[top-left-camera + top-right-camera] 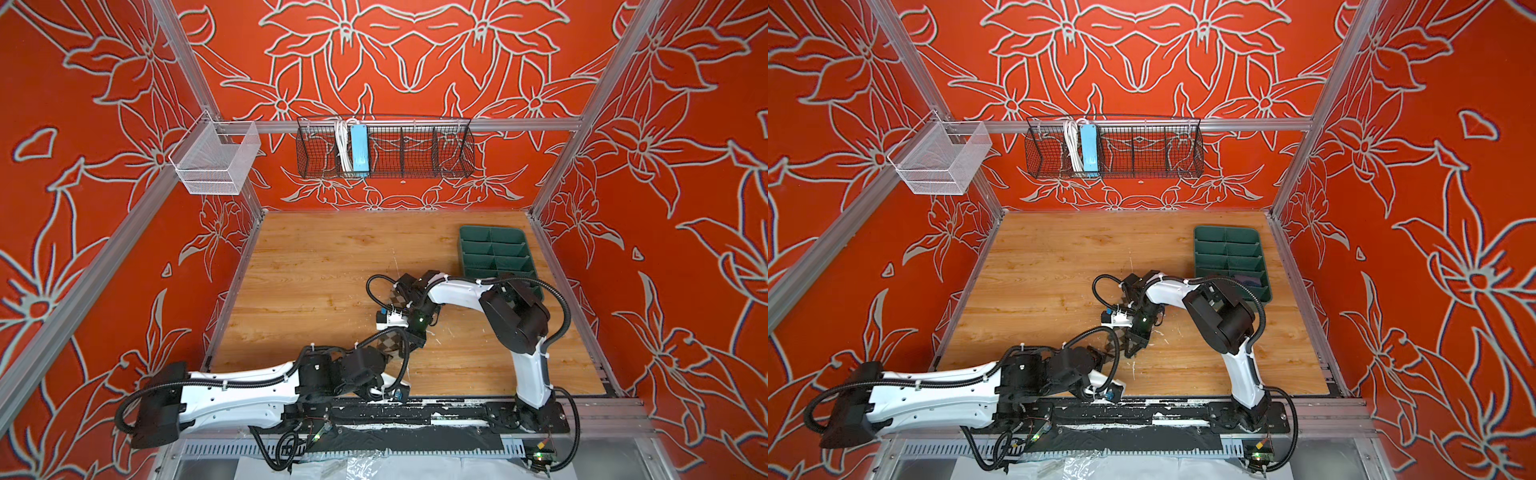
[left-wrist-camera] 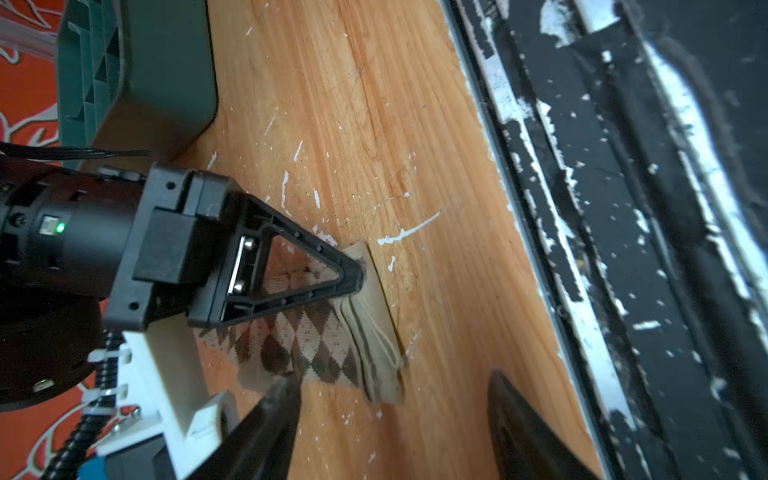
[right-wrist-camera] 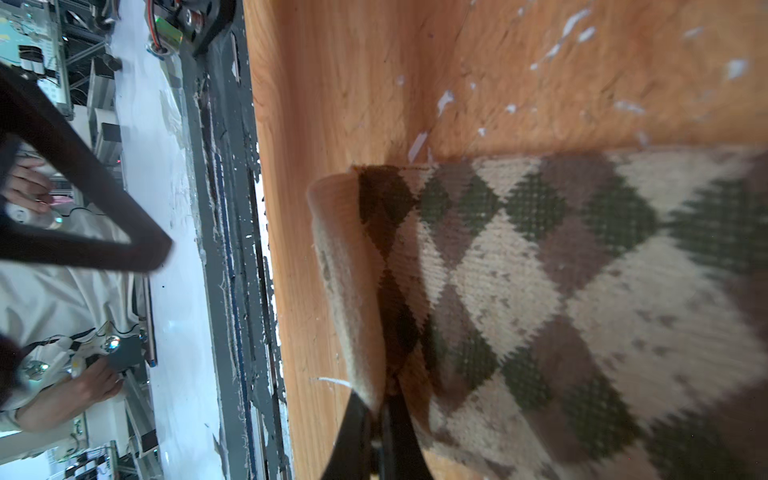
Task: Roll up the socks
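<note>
In both top views the arms hide most of the beige knit argyle sock (image 1: 389, 343). The right end effector (image 3: 376, 419) is clenched on its plain folded cuff edge, on the scratched wooden counter (image 2: 374, 104). The left end effector (image 2: 392, 380) stands released, just short of the sock's layered end. Beyond the right end effector, a green divided tray (image 1: 494, 253) holds a dark purplish shape (image 1: 1245, 277), too dim to identify.

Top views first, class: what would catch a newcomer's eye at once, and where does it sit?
The red floral walls surround everything. On the wooden table, near its front middle, lies the argyle sock: the right gripper is shut on its folded beige edge, the left gripper open close by. A green divided tray sits at the far right.
</note>
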Action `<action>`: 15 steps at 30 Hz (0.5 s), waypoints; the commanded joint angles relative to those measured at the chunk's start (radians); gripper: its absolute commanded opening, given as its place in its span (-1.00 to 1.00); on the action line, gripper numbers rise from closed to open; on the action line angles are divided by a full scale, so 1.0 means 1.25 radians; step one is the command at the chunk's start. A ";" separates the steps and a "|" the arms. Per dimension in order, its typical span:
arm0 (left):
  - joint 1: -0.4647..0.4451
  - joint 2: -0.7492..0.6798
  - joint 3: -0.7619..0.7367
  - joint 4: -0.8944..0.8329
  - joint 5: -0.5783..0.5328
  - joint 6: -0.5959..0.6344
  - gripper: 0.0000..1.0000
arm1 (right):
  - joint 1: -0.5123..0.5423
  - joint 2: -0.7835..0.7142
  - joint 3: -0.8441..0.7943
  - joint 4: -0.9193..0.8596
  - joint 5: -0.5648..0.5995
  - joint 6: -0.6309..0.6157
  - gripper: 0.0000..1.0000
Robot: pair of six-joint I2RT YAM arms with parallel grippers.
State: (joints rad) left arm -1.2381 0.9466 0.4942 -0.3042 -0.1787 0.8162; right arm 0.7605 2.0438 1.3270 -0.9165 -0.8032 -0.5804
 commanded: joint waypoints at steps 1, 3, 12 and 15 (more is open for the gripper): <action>-0.005 0.065 -0.007 0.150 -0.042 -0.122 0.31 | -0.006 0.009 0.019 -0.042 -0.045 -0.021 -1.00; -0.005 0.098 -0.015 0.190 -0.077 -0.160 0.22 | -0.009 0.005 0.017 -0.039 -0.046 -0.024 -1.00; -0.005 0.173 -0.039 0.182 -0.144 -0.192 0.08 | -0.015 0.000 0.016 -0.025 -0.046 -0.025 -1.00; -0.005 0.188 -0.046 0.185 -0.171 -0.186 0.11 | -0.016 -0.004 0.014 -0.023 -0.046 -0.024 -1.00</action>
State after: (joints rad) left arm -1.2381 1.1648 0.4496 -0.0917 -0.3462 0.5941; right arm 0.7479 2.0449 1.3289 -0.9306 -0.8238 -0.5827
